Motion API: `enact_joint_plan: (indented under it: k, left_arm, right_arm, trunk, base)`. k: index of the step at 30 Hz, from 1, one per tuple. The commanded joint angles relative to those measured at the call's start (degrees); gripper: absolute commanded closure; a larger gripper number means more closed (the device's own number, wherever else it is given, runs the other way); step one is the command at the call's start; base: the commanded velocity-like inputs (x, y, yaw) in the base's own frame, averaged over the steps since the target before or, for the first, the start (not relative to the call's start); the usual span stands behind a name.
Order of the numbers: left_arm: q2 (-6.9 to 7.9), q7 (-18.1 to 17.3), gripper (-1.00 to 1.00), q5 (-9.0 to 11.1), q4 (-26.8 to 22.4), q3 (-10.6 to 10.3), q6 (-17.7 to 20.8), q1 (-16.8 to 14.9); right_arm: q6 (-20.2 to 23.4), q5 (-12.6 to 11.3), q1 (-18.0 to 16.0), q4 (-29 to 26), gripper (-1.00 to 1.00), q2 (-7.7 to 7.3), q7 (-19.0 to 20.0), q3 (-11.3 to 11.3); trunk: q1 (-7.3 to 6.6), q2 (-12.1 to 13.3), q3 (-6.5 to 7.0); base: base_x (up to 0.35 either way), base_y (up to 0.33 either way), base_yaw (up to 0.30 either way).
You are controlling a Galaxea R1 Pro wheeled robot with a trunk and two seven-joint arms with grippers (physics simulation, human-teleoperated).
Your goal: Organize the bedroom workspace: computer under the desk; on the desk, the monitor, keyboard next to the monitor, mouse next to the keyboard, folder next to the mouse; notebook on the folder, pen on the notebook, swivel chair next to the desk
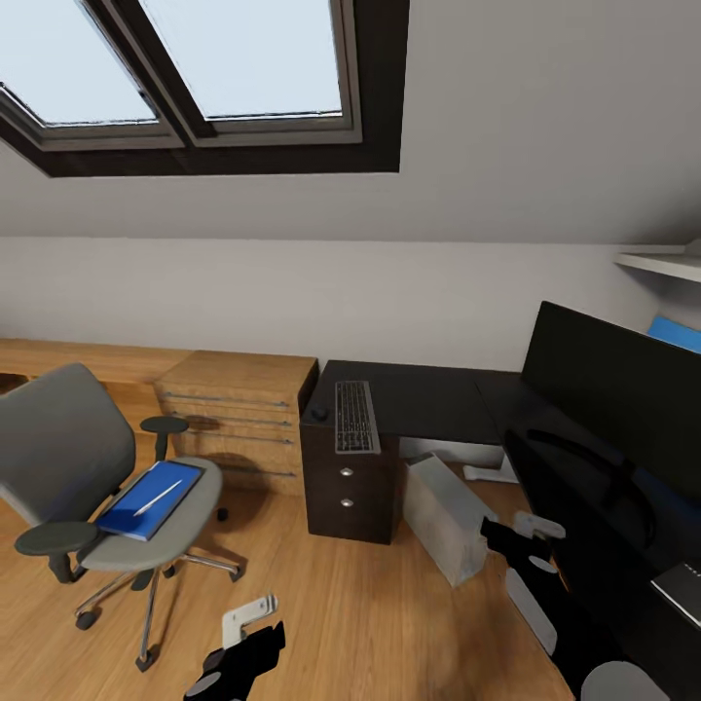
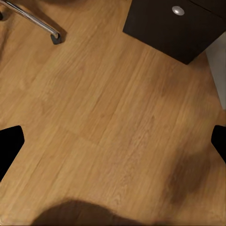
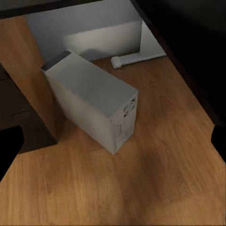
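A grey swivel chair (image 1: 68, 458) stands on the floor at the left. On its seat lies a blue folder (image 1: 175, 479) with a thin white pen (image 1: 156, 498) on top. The dark desk (image 1: 428, 399) carries a keyboard (image 1: 355, 417) with a black mouse (image 1: 318, 411) beside it. A black monitor (image 1: 608, 389) stands on the desk's right wing. The grey computer (image 1: 443, 516) (image 3: 92, 106) stands on the floor by the desk's drawer unit. My left gripper (image 1: 243, 647) (image 2: 113, 146) hangs open over bare floor. My right gripper (image 1: 521, 545) (image 3: 113, 141) is open high up and to the right of the computer.
A wooden drawer cabinet (image 1: 239, 409) sits between chair and desk. The desk's dark drawer unit (image 1: 350, 492) (image 2: 172, 28) stands beside the computer. A chair leg with castor (image 2: 49, 33) is near my left gripper. A dark flat item (image 1: 682, 589) lies on the desk at the right edge.
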Motion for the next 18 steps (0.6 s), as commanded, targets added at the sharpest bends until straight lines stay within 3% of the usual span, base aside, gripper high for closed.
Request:
enact_joint_plan:
  k: [1,5,9,14,18]
  left_arm:
    - [0.04,0.5,-1.0,0.2,0.0,-0.2,0.1,-0.1]
    - [-0.03,0.5,-1.0,-0.1,0.1,-0.3,0.1,-0.1]
    - [0.09,0.5,-1.0,-0.2,0.3,-0.3,-0.1,-0.1]
    - [0.05,0.5,-1.0,-0.3,0.4,-0.3,-0.2,-0.1]
    - [0.02,0.4,-1.0,-0.2,0.4,-0.3,-0.1,-0.1]
  right_arm:
    - [0.3,-0.3,0.0,-0.1,-1.0,-0.64,-0.2,0.3]
    - [0.7,-0.1,-0.1,0.4,-1.0,-2.9,2.2,0.1]
    - [0.9,-0.2,-3.3,7.5,-1.0,-5.12,4.2,0.0]
    - [-0.5,-0.2,-6.8,14.0,-1.0,-5.75,6.7,0.0]
    - [-1.4,-0.3,-7.8,14.6,-1.0,-5.55,8.1,0.5]
  trunk:
    - [0.01,-0.1,-0.08]
    - [0.01,-0.1,-0.08]
    - [0.01,-0.1,-0.08]
    - [0.01,-0.1,-0.08]
    - [0.01,-0.1,-0.08]
  base:
    - [0.0,0.0,0.0]
    - [0.0,0.0,0.0]
    - [0.0,0.0,0.0]
    - [-0.012,-0.022,0.0]
    - [-0.161,-0.166,0.0]
